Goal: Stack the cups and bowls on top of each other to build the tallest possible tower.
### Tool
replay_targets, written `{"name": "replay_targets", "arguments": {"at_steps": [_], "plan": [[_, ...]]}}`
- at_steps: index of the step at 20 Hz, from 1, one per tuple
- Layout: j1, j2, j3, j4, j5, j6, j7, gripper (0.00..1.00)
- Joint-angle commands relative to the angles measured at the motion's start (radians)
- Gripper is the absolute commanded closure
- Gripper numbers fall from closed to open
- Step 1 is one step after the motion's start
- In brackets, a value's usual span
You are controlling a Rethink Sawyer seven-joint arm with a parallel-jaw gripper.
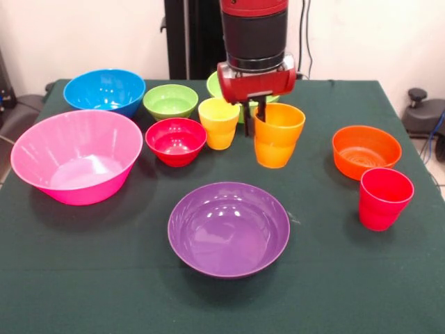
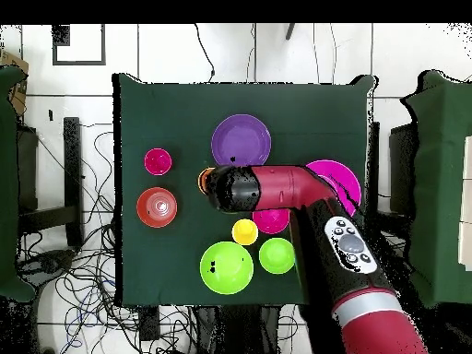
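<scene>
My gripper [image 1: 254,117] holds the orange cup [image 1: 278,136], its fingers closed on the cup's left rim. The cup is held up above the table; only its edge shows in the overhead view [image 2: 203,178]. The yellow cup [image 1: 218,123] stands just left of it and the red cup [image 1: 384,198] at the right. The purple bowl [image 1: 229,228] sits empty at the front middle. The pink bowl [image 1: 76,156], blue bowl [image 1: 104,90], small green bowl [image 1: 170,102], small red bowl [image 1: 175,141] and orange bowl [image 1: 366,151] stand apart. The large lime bowl [image 2: 227,267] is mostly behind the arm. Nothing is stacked.
The green cloth table [image 1: 83,278] ends at the front and at both sides. The arm [image 2: 304,189] reaches across the pink bowl and hides the blue bowl in the overhead view. Cables lie on the floor around the table.
</scene>
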Motion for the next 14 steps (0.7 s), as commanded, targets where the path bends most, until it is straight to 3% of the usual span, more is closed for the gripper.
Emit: {"name": "replay_targets", "arguments": {"at_steps": [1,9,14], "plan": [[-0.061,0.099,0.12,-0.149,-0.092,0.15,-0.289,1.0],[-0.125,0.181,0.182,-0.264,-0.164,0.224,-0.387,1.0],[-0.141,0.212,0.212,-0.294,-0.202,0.237,-0.394,1.0]]}}
